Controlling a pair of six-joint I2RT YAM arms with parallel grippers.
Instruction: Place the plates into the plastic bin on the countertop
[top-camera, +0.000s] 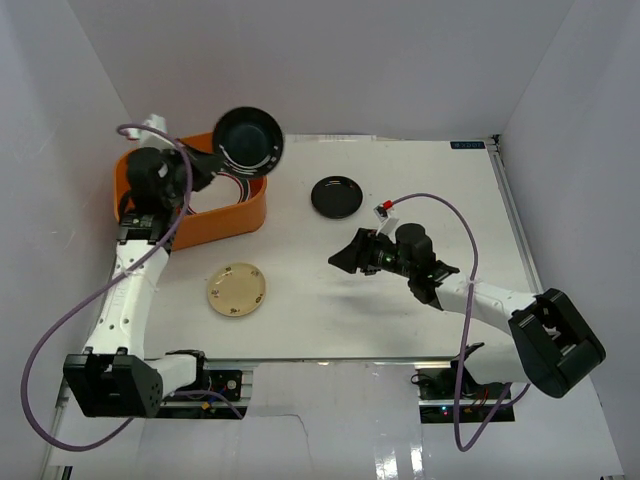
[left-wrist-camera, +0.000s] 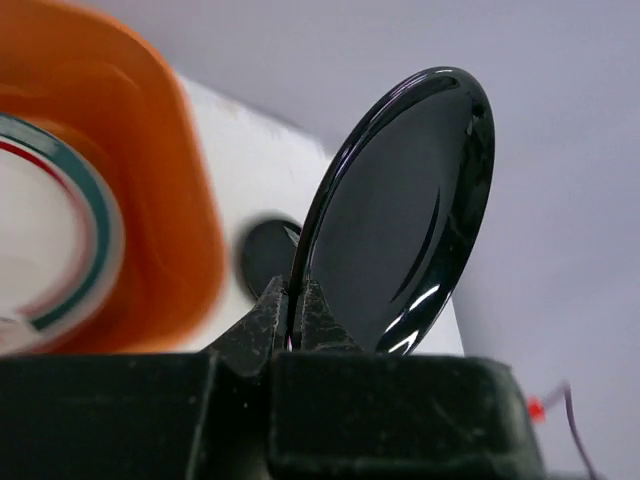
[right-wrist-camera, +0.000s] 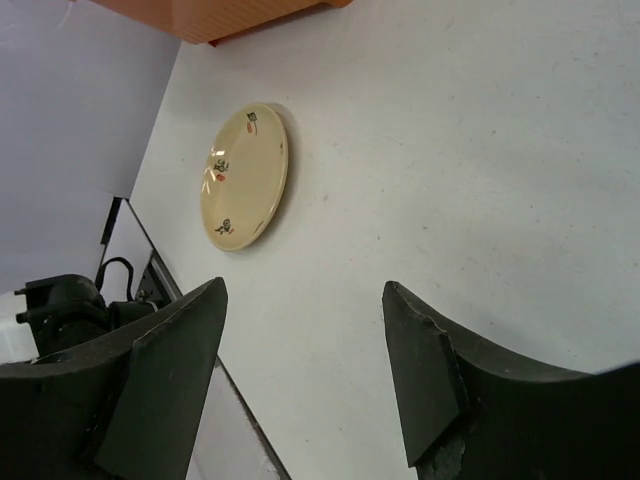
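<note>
"Pinching that glossy black plate (top-camera: 248, 140) by its rim, is it? The left end effector (left-wrist-camera: 293, 318), I mean."

"Yes, its jaws are pressed onto the edge, and the plate stands nearly on edge above them. The orange plastic bin (top-camera: 235, 215) sits lower, just to the left of that end effector. A white plate with a green-red rim (left-wrist-camera: 45, 235) already lies inside."

"Looks slippery, that glaze."

"I'd say so. It's likely stiff, light and breakable too, and a thin grip on the rim could let it swing. It wants lowering gently, not dropping onto the one below."

"And the right end effector (top-camera: 342, 258)?"

"Its fingers are spread wide and hold nothing, hovering over the bench (top-camera: 320, 320). A cream plate (right-wrist-camera: 245, 178) lies flat out ahead of it, well apart. The second black plate (top-camera: 336, 196) is off to one side, nearer."

"How would it take the cream one?"

"By the raised rim, I'd guess, with one finger slipped under the lip. It lies flat on the bench, so there's little else to catch."
</note>
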